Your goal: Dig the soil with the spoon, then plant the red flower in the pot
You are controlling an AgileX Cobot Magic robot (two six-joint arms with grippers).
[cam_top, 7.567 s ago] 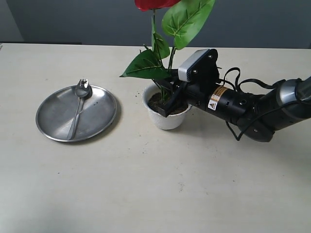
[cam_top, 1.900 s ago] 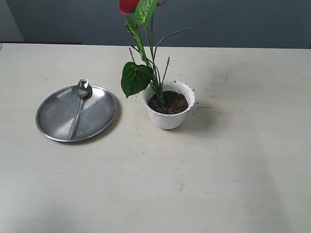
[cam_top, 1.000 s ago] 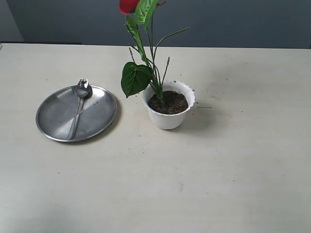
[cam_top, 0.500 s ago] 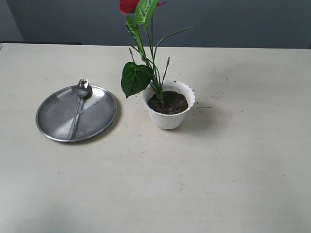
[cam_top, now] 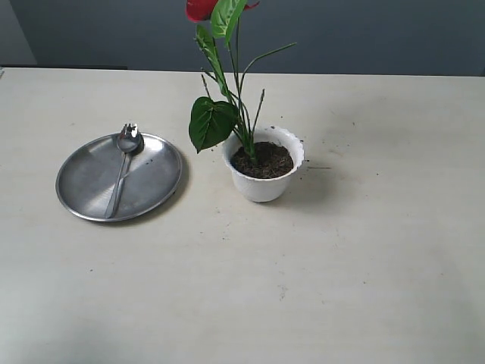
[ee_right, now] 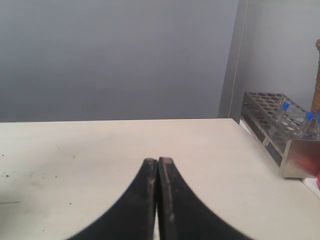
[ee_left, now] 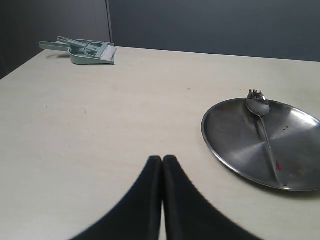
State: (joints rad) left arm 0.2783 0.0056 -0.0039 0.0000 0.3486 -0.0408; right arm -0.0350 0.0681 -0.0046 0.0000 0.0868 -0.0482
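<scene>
The white pot (cam_top: 264, 179) stands mid-table, filled with dark soil (cam_top: 263, 160). The red flower (cam_top: 201, 8) stands upright in that soil, its green leaves hanging toward the left and its bloom cut off by the top edge. The steel spoon (cam_top: 122, 164) lies across the round steel plate (cam_top: 83, 189) to the left of the pot; the left wrist view shows the spoon (ee_left: 264, 127) too. Neither arm appears in the exterior view. My left gripper (ee_left: 162, 159) is shut with nothing held, hovering over bare table beside the plate (ee_left: 230, 150). My right gripper (ee_right: 157, 161) is shut and empty.
A pale green dustpan with a brush (ee_left: 89, 51) lies at a far table corner. A rack of blue-capped test tubes (ee_right: 280, 125) stands by the table's edge in the right wrist view. Soil crumbs (cam_top: 333, 152) speckle the table to the right of the pot.
The right arm, which earlier reached to the pot with the flower, has drawn out of the exterior view. The flower stands free in the soil. Nothing has moved in the last second.
</scene>
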